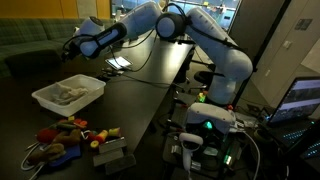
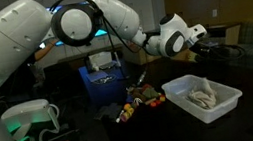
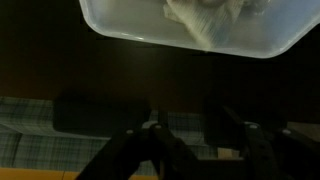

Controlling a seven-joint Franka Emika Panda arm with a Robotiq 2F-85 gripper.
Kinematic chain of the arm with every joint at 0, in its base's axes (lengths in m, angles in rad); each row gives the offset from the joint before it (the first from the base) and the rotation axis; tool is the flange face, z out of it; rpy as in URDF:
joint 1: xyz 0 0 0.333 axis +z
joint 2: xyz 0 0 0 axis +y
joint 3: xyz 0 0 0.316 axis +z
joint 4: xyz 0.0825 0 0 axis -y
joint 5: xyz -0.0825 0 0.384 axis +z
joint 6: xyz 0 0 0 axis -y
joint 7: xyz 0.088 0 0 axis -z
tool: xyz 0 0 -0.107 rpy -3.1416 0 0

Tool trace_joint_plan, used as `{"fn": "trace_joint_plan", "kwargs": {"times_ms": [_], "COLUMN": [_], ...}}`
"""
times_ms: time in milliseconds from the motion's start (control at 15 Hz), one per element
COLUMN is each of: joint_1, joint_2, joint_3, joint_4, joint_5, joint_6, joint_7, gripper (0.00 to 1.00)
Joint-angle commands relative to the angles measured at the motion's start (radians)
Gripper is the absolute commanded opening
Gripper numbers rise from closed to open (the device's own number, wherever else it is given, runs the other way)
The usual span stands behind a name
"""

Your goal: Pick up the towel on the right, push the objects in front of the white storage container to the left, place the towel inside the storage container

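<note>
Wrist view: white storage container (image 3: 120, 27) lengthwise across frame, towel (image 3: 205, 18) inside.

Crumpled towel (image 1: 68, 93) inside white storage container (image 1: 42, 97)

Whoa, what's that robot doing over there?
The robot's gripper hangs open and empty above the white storage bin. The pale towel lies inside the bin. A heap of colourful toys sits on the dark table near it, and the gripper is not touching them.
</note>
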Motion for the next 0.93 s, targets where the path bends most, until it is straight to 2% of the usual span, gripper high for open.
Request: {"fn": "trace_joint_plan", "kwargs": {"times_ms": [0, 133, 333, 533, 600, 867], "joint_1": [-0.062, -0.138, -0.241, -0.310, -0.292, -0.270], "joint_2": [-0.068, -0.175, -0.324, -0.486, -0.539, -0.754], "joint_3": [0.046, 0.126, 0.204, 0.254, 0.216, 0.157], "joint_4": [0.009, -0.089, -0.220, -0.359, -0.403, -0.594], "joint_5": [0.008, 0.028, 0.085, 0.114, 0.162, 0.256], "joint_6": [-0.103, -0.168, -0.308, -0.465, -0.509, -0.659], "joint_7": [-0.088, -0.195, -0.320, -0.340, -0.355, -0.333], "gripper": [0.90, 0.99, 1.00, 1.00, 1.00, 1.00]}}
